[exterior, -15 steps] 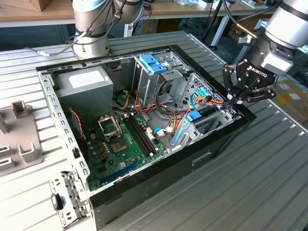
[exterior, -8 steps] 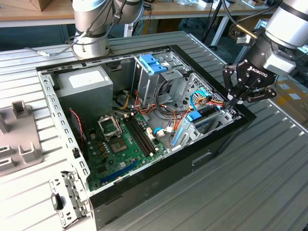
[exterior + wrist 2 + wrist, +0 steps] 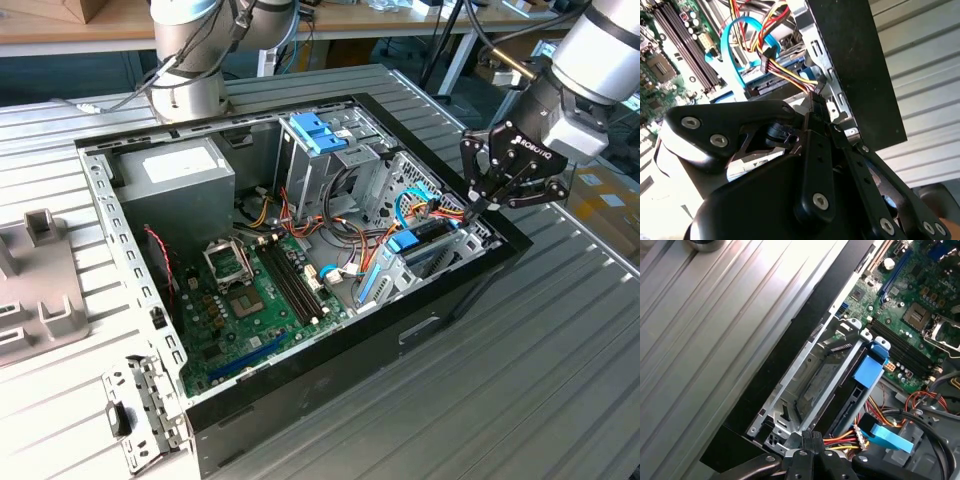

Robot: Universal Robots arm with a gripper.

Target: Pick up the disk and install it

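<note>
Hovering over pc case, jaws pinched shut w/ nothing held, disk seated in bay

Matt black hand, ribbed grey metal table.

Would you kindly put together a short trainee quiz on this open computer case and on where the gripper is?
1. True or false: the computer case lies open with its motherboard exposed.
2. The gripper is nearest to: A the power-supply box; B the drive bay at the exterior view's right; C the tall cage with blue handles.
3. What colour is the motherboard?
Key: 1 true; 2 B; 3 green.
</note>
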